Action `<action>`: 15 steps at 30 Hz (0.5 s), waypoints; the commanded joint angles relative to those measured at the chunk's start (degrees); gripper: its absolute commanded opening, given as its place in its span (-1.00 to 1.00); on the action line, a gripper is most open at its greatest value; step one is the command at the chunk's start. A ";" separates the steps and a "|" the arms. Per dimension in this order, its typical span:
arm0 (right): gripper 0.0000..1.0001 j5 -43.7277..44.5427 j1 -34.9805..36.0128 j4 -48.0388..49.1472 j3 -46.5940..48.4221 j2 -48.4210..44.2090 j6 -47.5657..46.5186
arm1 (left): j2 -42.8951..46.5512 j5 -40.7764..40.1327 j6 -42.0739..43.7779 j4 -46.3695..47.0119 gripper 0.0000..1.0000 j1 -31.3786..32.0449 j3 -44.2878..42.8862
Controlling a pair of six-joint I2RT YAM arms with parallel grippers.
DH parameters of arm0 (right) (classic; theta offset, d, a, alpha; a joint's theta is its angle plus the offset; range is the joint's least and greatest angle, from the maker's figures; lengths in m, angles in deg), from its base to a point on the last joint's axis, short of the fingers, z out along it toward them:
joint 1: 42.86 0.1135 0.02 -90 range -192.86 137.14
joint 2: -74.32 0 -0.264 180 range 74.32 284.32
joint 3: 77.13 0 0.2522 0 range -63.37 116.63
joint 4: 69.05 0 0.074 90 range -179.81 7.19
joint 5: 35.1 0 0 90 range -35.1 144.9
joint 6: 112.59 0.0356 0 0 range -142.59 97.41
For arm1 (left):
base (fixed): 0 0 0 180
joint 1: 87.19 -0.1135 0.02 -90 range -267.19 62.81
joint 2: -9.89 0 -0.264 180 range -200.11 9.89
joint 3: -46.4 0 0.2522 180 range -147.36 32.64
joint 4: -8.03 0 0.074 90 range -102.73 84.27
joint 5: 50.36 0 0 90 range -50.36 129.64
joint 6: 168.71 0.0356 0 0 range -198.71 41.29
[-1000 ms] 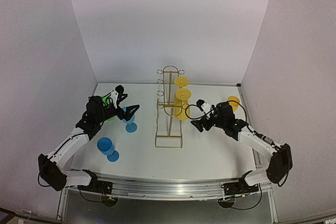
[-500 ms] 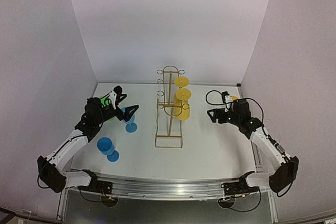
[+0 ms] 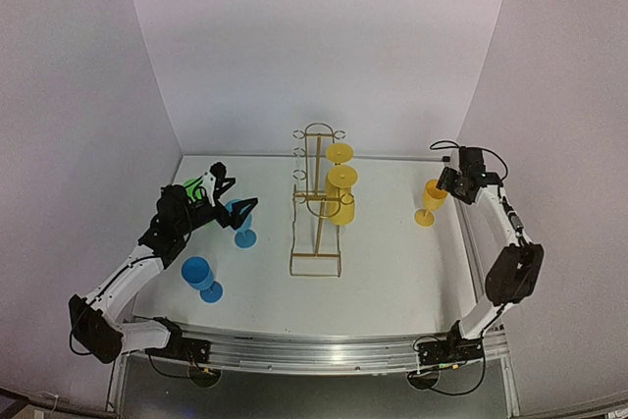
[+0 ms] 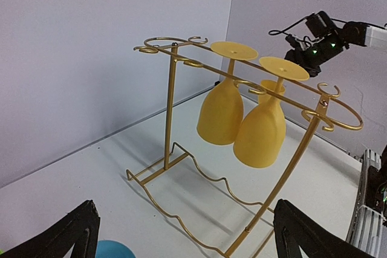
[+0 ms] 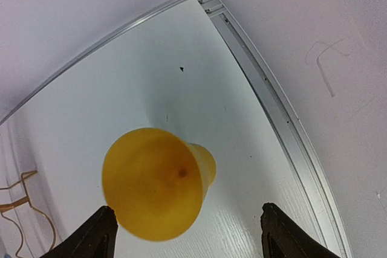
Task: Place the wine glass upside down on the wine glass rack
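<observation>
- The right gripper point(image 3: 449, 183), jaws spread and empty, hovers over a yellow wine glass point(image 3: 430, 203) standing upright at the frame's right, apparently lining up a grab.
- Two yellow glasses point(image 3: 340, 195) already hang inverted on the wine glass rack point(image 4: 171, 107), centre frame.
- The left gripper point(image 3: 234, 188) waits unclenched at left.
- A second earlier, the right gripper was beside the rack.

The top external camera looks down from high behind both arm bases over the whole table point(image 3: 392, 272), with the wine glass rack point(image 3: 316, 200) at mid-frame. The left wrist camera sits low and faces across the rack toward the right arm point(image 4: 329, 31) at upper right. The right wrist camera looks steeply down, close on the yellow wine glass point(image 5: 154, 182), which the top view shows at right.
</observation>
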 commanded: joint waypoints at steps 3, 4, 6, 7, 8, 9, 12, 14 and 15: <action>0.32 -0.15 -1.40 -5.42 7.44 8.34 0.12 | 2.54 -1.71 0.41 -0.01 0.99 -0.21 -0.02; 0.26 0.12 -1.71 -5.44 7.84 9.16 -0.06 | 2.65 -1.89 0.41 -0.14 0.99 -0.22 0.05; 0.14 0.63 -2.10 -5.44 8.83 10.70 -0.50 | 2.78 -2.13 0.41 -0.22 0.99 -0.27 0.26; 0.08 0.72 -2.22 -5.47 9.27 11.47 -0.70 | 2.77 -2.12 0.41 -0.16 0.99 -0.27 0.32; 0.02 0.80 -2.30 -5.53 9.66 12.27 -0.90 | 2.70 -2.07 0.41 -0.08 0.99 -0.26 0.36; -0.06 0.95 -2.31 -5.60 10.06 12.92 -1.06 | 2.61 -2.01 0.41 -0.02 0.99 -0.23 0.37; -0.33 1.20 -2.33 -5.79 10.71 14.02 -1.19 | 2.61 -2.12 1.89 0.40 0.99 -0.27 0.51; -0.51 1.08 -2.31 -5.92 10.97 14.44 -1.49 | 2.64 -2.17 1.90 0.58 0.99 -0.25 0.67; -0.55 1.20 -2.31 -6.06 10.98 14.60 -1.72 | 2.74 -2.18 1.91 0.63 0.99 -0.25 0.80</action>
